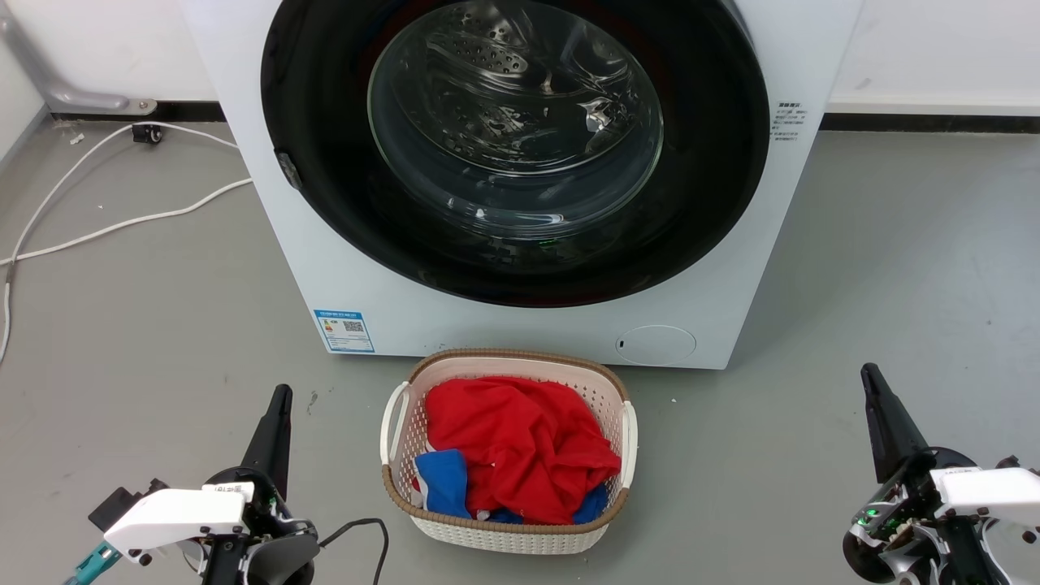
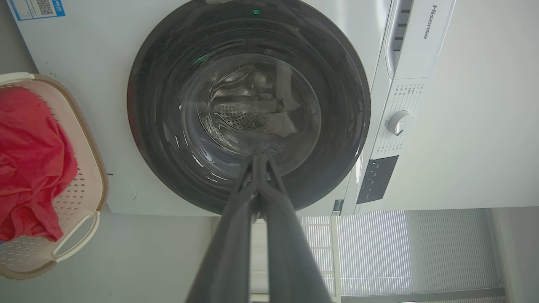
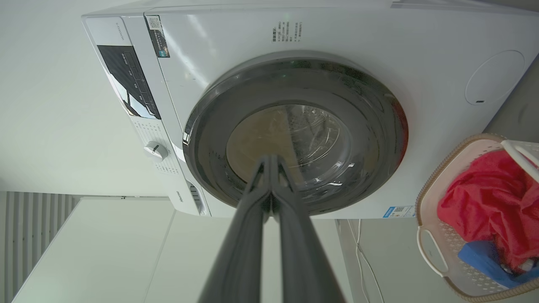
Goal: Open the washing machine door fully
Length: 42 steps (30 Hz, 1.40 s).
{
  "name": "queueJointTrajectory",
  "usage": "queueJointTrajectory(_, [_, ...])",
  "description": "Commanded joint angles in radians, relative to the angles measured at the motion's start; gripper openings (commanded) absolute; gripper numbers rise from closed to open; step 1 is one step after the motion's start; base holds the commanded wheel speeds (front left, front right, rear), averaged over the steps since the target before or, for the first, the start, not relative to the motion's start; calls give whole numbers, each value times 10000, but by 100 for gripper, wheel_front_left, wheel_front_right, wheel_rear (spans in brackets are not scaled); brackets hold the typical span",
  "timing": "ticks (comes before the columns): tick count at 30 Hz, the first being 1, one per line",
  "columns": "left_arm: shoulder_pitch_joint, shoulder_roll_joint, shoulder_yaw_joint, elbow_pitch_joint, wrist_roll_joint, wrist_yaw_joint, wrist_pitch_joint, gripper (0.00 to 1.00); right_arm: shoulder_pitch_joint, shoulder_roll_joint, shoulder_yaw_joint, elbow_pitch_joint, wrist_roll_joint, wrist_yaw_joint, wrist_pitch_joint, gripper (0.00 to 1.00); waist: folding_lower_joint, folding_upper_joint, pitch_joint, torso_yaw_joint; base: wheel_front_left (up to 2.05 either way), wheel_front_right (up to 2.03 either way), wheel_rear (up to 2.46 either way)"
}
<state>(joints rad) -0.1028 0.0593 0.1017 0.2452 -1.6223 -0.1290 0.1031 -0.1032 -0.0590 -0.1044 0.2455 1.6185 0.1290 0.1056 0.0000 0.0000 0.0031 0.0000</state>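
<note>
Left tool (image 1: pixel 281 394) and right tool (image 1: pixel 869 375) sit pinched shut, empty. Closed washing machine door (image 1: pixel 715 162) lies farther off, its catch (image 1: pixel 288 171) nearer the left.

The door (image 1: pixel 317 162) is glossy black plastic around a clear, shiny glass bowl (image 1: pixel 516 122), with the perforated bright steel drum (image 1: pixel 487 53) showing through. The machine (image 1: pixel 455 325) has a smooth white shell. The near basket (image 1: pixel 601 396) is pale perforated plastic with a brown woven-look rim and holds crumpled red cloth (image 1: pixel 520 447). The floor (image 1: pixel 894 244) is matt grey.
</note>
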Motion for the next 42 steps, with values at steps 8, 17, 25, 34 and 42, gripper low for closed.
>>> queueJointTrajectory(8, [-107,-14,37,11,68,-31,48,0,-109,49,-24,8,-55,33,16,0,0,0,0,0,0,0,0])
queueJointTrajectory(17, [-109,-24,51,12,79,-31,67,0,-111,57,-35,9,-71,33,31,0,0,0,0,0,0,0,0])
queueJointTrajectory(25, [-110,-33,64,11,94,-31,61,0,-112,61,-44,9,-84,33,43,0,0,0,0,0,0,0,0])
queueJointTrajectory(34, [-112,-40,74,12,85,-31,76,0,-114,68,-54,10,-97,33,48,0,0,0,0,0,0,0,0])
queueJointTrajectory(42, [78,-59,35,127,75,6,35,100,86,38,-30,134,-17,0,16,100,0,0,-1,0,0,0,0])
